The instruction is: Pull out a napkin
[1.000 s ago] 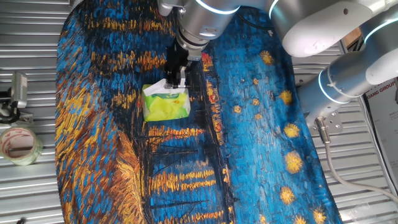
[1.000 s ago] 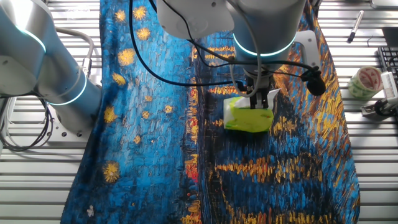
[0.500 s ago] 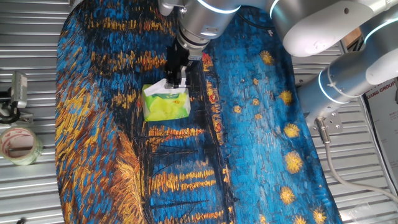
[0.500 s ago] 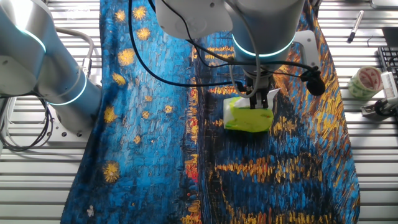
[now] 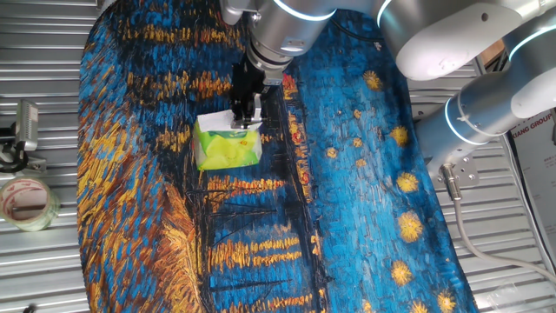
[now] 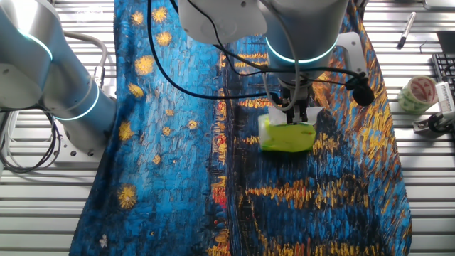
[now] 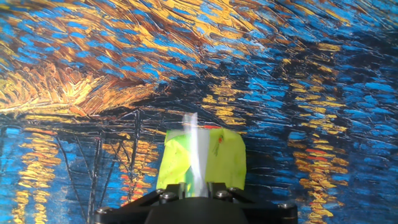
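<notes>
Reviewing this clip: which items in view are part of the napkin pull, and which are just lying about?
Part of the job:
- napkin, pinched in the claw
- green tissue pack it feeds from

Lying about:
- tape roll on the slatted table
- pen
- painted cloth, only a cover

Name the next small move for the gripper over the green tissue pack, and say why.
Probably keep lifting straight up, slowly. The gripper appears shut on the napkin, a thin white strip rising from the green tissue pack. The pack looks tilted, as if lifting with the pull, so the napkin does not seem free of it yet; a slow, steady rise may let the pack drop away.
</notes>
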{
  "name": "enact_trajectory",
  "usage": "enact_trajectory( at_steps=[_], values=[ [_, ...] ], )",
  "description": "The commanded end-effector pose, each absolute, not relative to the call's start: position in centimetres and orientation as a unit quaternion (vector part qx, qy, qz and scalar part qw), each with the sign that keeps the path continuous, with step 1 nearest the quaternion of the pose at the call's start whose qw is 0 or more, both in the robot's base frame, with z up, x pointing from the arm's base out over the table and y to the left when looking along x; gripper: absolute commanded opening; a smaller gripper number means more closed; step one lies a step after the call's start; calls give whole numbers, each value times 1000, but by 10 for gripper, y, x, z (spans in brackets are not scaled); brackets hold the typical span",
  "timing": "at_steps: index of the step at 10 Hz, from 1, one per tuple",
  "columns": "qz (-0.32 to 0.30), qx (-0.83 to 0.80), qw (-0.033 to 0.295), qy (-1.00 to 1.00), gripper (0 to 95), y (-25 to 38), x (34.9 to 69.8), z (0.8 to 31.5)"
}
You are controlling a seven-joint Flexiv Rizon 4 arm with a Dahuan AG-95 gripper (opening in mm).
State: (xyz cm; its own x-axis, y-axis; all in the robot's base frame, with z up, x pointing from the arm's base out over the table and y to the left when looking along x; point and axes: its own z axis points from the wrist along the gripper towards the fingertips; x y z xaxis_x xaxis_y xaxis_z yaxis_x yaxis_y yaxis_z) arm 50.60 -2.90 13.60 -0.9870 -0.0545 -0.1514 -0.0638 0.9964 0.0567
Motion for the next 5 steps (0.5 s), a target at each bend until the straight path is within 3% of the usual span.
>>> enact_trajectory(
  at_steps=[1, 4, 5],
  values=[
    [30, -31, 76, 996, 380, -29, 506, 136],
    [30, -35, 77, 996, 380, -29, 505, 137],
    [30, -36, 78, 996, 570, -29, 505, 137]
  ],
)
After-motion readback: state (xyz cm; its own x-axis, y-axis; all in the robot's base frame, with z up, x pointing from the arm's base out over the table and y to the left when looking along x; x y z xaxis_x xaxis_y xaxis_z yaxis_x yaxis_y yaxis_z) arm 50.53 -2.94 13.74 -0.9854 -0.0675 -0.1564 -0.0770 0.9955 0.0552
